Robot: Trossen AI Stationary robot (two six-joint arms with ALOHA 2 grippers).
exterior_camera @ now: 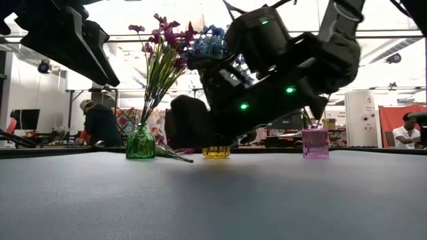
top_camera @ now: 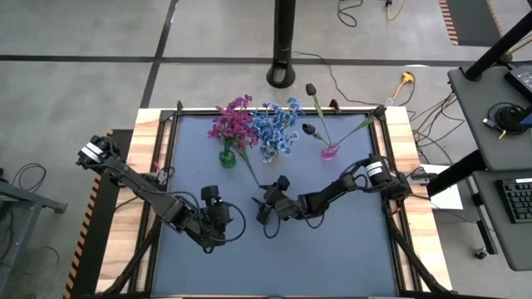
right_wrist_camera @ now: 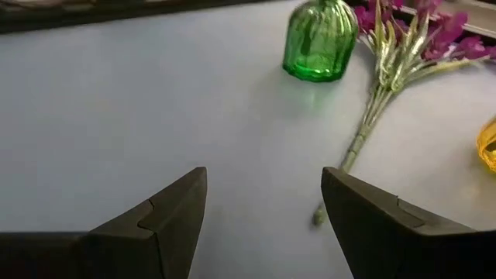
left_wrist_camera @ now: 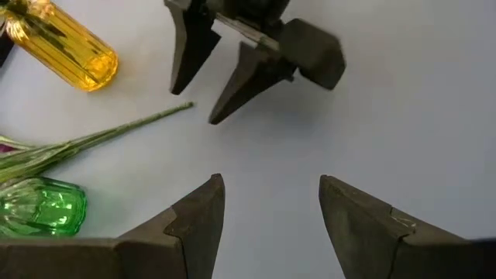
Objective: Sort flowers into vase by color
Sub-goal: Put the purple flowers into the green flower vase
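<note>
The right gripper [right_wrist_camera: 263,213] is held part open and empty, the loose magenta sprig [right_wrist_camera: 372,116] lying just ahead of its jaws. A skewed closure could flick the thin stem away. The left gripper [left_wrist_camera: 271,209] is parked open, empty.

Glossy ribbed glass green vase [right_wrist_camera: 319,40], matt grey table top [top_camera: 332,249], pale wooden rim [top_camera: 150,141].

no readable text, labels or signs
</note>
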